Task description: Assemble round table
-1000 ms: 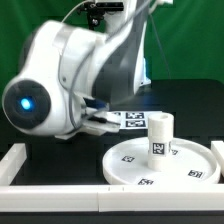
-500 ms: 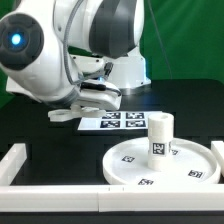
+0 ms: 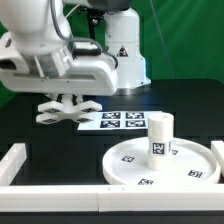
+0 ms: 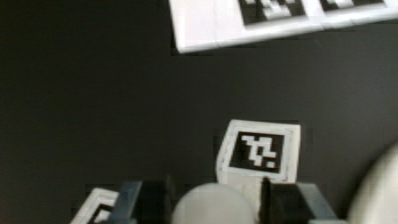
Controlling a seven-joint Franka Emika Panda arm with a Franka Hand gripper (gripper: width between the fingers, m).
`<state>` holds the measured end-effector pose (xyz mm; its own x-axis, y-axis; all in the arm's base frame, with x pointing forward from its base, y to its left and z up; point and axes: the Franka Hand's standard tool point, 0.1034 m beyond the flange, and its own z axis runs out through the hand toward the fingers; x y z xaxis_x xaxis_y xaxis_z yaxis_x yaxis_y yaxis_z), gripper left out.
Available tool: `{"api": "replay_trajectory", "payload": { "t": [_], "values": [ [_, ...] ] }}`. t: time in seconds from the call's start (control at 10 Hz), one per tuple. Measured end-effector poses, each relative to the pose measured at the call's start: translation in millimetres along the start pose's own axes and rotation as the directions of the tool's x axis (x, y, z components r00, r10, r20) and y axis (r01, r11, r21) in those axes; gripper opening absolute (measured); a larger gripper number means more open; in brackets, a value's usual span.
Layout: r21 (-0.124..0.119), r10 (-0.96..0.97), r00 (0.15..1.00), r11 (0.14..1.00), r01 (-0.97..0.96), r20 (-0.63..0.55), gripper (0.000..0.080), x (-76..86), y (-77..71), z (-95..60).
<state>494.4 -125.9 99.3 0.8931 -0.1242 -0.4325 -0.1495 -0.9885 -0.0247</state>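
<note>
1. Exterior view: the gripper (image 3: 68, 98) is at the exterior view's left, on the far side. The cross-shaped base (image 3: 66, 109) hangs under it, just beside the marker board (image 3: 122, 121). The base is clear of the table (image 3: 40, 135).
2. Same view: the disc (image 3: 160, 166) lies near and to the exterior view's right, with the leg (image 3: 160, 135) upright around its middle. The base is well apart from both.
3. Risk: my guess is the base goes onto the leg top next. If it is carried low, one of its arms could clip the marker board or hit the leg's side and shove the disc. The border wall (image 3: 20, 160) at near left looks out of the path.
4. Wrist view: the fingers (image 4: 150, 202) are pinching a white rounded part of the base, and a tagged arm of the base sticks out beyond them. The hold is on a curved surface, so the base could twist or slip. It would then meet the leg tilted and not seat.
5. Wrist view: only the marker board, bare table and the disc's rim show ahead. The leg is not in view, so this camera can't check the line-up.
</note>
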Motion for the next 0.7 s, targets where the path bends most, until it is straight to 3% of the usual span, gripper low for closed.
{"api": "replay_trajectory", "payload": {
  "t": [0.5,0.6,0.7],
  "values": [
    [-0.036,0.008,0.948,0.999,-0.021,-0.318,0.0225,11.6,7.3,-2.5],
    [-0.014,0.026,0.943,0.999,-0.032,-0.333,0.0225,18.4,3.6,-8.8],
    [-0.015,0.032,0.902,0.999,-0.042,-0.431,0.0225,39.1,0.8,-25.3]
  ]
}}
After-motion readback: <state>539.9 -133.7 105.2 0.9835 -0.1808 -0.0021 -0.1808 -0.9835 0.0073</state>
